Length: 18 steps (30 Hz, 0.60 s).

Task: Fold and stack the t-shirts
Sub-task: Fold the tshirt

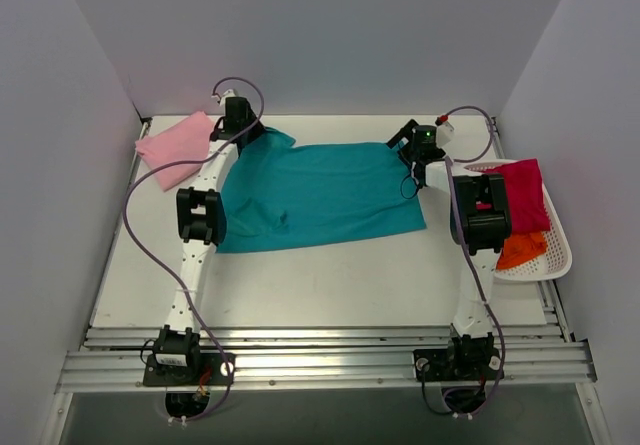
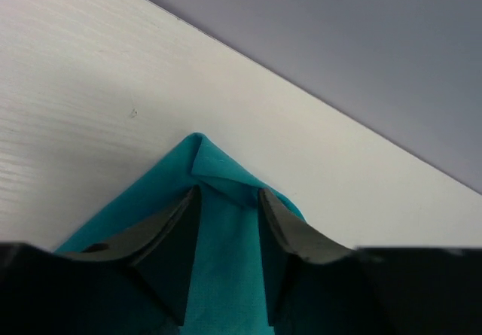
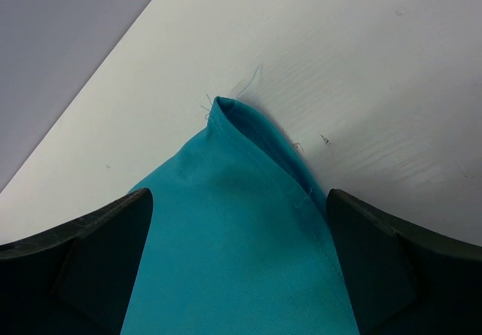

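The teal t-shirt (image 1: 320, 190) lies spread flat in the middle of the table. My left gripper (image 1: 246, 133) is at its far left corner. In the left wrist view the gripper (image 2: 230, 193) is open with a narrow gap, and a strip of teal cloth (image 2: 215, 169) lies between the fingers. My right gripper (image 1: 410, 140) is at the far right corner. In the right wrist view it (image 3: 237, 196) is wide open, straddling the teal corner (image 3: 233, 229). The light pink t-shirt (image 1: 178, 148) lies folded at the far left.
A white basket (image 1: 562, 255) stands at the right edge and holds the magenta t-shirt (image 1: 520, 193) and the orange t-shirt (image 1: 522, 250). Grey walls close in the back and both sides. The metal rail (image 1: 320, 360) runs along the near edge.
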Tool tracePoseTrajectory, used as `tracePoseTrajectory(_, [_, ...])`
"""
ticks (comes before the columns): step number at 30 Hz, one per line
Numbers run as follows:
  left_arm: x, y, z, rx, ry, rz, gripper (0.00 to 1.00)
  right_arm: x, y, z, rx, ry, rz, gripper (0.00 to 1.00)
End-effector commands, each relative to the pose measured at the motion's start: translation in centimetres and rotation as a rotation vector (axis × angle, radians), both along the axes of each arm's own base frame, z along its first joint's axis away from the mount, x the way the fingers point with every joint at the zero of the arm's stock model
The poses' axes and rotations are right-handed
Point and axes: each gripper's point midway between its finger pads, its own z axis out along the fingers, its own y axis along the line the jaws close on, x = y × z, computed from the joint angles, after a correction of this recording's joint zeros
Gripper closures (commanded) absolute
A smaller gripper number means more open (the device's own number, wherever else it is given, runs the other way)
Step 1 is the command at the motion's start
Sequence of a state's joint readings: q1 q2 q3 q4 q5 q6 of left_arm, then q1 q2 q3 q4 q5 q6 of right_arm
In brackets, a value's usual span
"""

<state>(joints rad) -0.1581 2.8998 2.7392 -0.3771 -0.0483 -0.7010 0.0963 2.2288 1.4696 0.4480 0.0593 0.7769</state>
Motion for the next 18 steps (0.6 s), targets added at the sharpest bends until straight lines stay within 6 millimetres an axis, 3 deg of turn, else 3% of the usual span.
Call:
tracePoseTrajectory(1, [0.9, 0.6, -0.3, -0.018, -0.03, 0.031, 0.6, 0.7, -0.3, 5.5, 0.015, -0.122, 0.011, 0.04])
tracePoseTrajectory(4, [1.1, 0.9, -0.2, -0.023, -0.038, 0.041, 0.64, 0.8, -0.5, 5.8, 0.021, -0.139, 0.009, 0.05])
tracePoseTrajectory(8, [1.3, 1.3, 0.0, -0.022, -0.045, 0.062, 0.86, 0.8, -0.4, 5.4, 0.031, -0.142, 0.015, 0.06])
tracePoseTrajectory(17, [1.5, 1.7, 0.6, 0.018, -0.069, 0.068, 0.98, 1.0, -0.3, 4.1, 0.048, -0.133, 0.015, 0.09])
tracePoseTrajectory(18, [1.5, 1.5, 1.6, 0.02, -0.081, 0.064, 0.98, 0.8, -0.4, 4.1, 0.051, -0.133, 0.012, 0.1])
